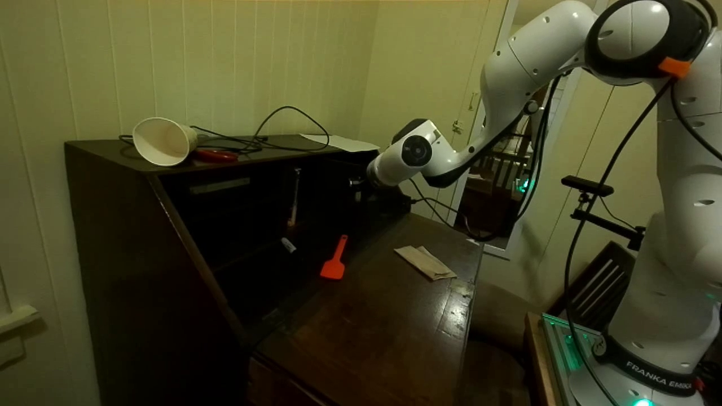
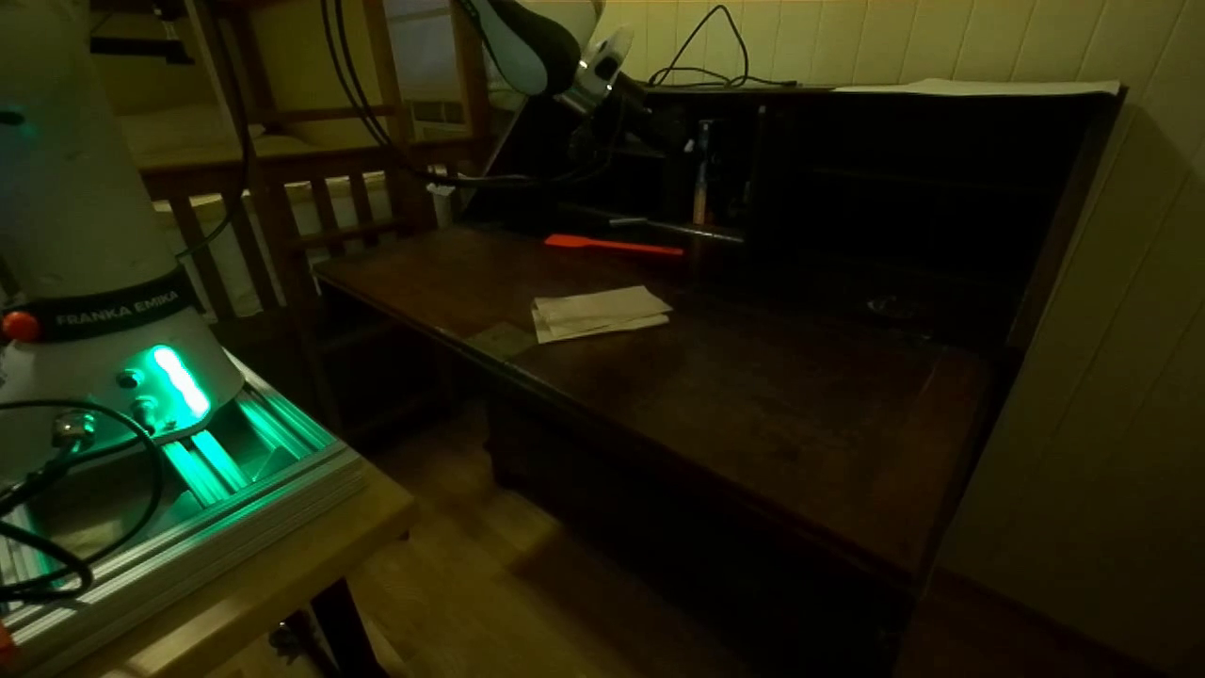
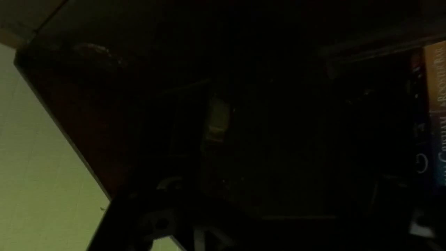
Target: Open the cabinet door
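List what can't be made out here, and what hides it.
Inside of the cabinet, both exterior views: shadow hides its depths.
Whether the gripper touches anything, all views: too dark.
Rest of the orange-and-blue book, wrist view: cut off by the right edge.
Small pale thing, wrist view: too dim and blurred to name.
Red thing, an exterior view: too small to name.

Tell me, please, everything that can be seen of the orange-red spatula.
The spatula is bright orange-red and looks like plastic or silicone, with a flat blade and a slim handle. It lies flat toward the back of the desk surface of the cabinet. Only that surface appears to touch it. No markings can be made out.
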{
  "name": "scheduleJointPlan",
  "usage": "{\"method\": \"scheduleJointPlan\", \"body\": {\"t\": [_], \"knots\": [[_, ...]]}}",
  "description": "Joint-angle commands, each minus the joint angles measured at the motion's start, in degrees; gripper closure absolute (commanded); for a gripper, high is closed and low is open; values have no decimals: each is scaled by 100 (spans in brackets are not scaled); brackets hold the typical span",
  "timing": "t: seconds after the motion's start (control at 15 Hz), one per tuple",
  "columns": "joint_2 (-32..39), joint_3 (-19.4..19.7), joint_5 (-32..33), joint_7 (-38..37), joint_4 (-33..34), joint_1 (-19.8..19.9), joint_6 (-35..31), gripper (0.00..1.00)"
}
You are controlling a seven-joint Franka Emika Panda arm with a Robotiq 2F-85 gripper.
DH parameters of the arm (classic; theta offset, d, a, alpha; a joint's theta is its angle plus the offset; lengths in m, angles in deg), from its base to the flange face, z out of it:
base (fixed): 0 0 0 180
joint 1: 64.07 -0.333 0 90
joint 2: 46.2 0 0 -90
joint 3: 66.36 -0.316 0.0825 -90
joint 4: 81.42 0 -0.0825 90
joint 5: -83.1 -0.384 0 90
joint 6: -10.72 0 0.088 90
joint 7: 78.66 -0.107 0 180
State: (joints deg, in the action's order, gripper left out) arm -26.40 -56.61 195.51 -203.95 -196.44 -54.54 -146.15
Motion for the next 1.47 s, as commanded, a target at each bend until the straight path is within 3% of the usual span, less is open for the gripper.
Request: {"method": "scheduleJointPlan", "body": {"t": [0.0, 0.13, 0.4, 0.47, 0.6, 0.87, 0.93, 1.2, 1.4], "knots": [[340, -24, 1188, -333, 562, -69, 433, 0], [514, -142, 2020, -750, 829, 3, 334, 0], [708, -523, 3814, -2384, 1176, 328, 80, 0], [734, -777, 3144, -1836, 1407, 314, -2, 0], [741, -1115, 3184, -2054, 1502, 513, -152, 0], [878, -2245, 3170, -2171, 1888, 1151, -632, 0], [681, -1813, 3168, -2046, 1592, 752, -312, 0], [664, -1840, 3130, -1912, 1577, 772, -467, 0], [774, -1950, 3168, -1508, 1628, 927, -1379, 0]]}}
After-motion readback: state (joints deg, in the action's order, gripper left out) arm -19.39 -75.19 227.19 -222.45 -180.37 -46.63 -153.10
